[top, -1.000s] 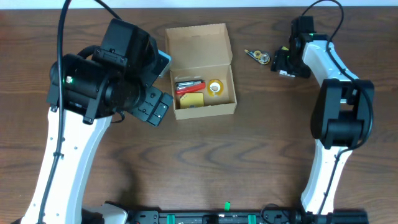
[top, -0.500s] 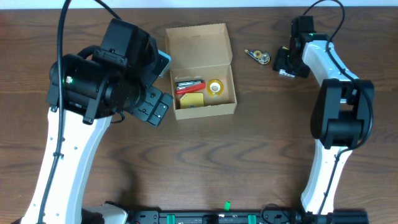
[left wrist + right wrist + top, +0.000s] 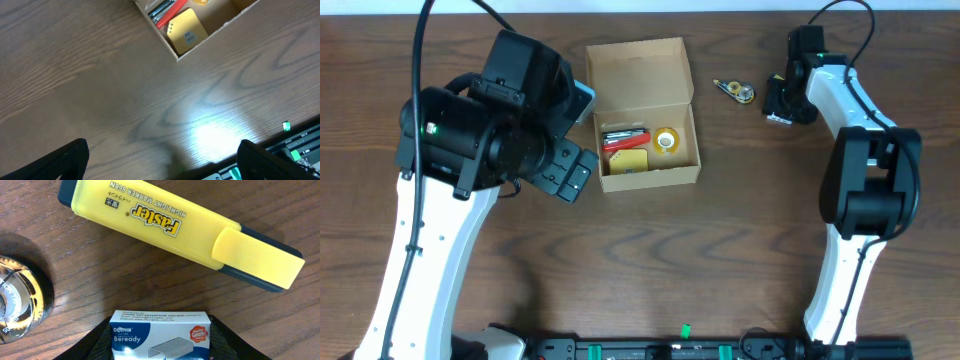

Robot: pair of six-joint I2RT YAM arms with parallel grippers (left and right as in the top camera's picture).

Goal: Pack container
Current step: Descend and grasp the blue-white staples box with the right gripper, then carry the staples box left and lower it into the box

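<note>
The container point(image 3: 650, 179), a tan cardboard box, stands open at table centre with its flap lid point(image 3: 638, 68) raised at the back. Inside lie a red item point(image 3: 623, 138), a yellow pad point(image 3: 630, 160) and a yellow tape roll point(image 3: 666, 140). The box corner point(image 3: 225, 27) also shows in the left wrist view. My left gripper point(image 3: 160, 160) is open and empty, just left of the box. My right gripper point(image 3: 160, 325) is shut on a blue and white staples box point(image 3: 159, 339), at the far right point(image 3: 778, 108).
A yellow highlighter point(image 3: 180, 235) lies on the table just ahead of the staples box. A round black and yellow tape dispenser point(image 3: 735, 91) lies between the container and my right gripper; it also shows in the right wrist view point(image 3: 15, 300).
My right gripper has closed further, without moving from its place. The left arm and the container have not moved.
</note>
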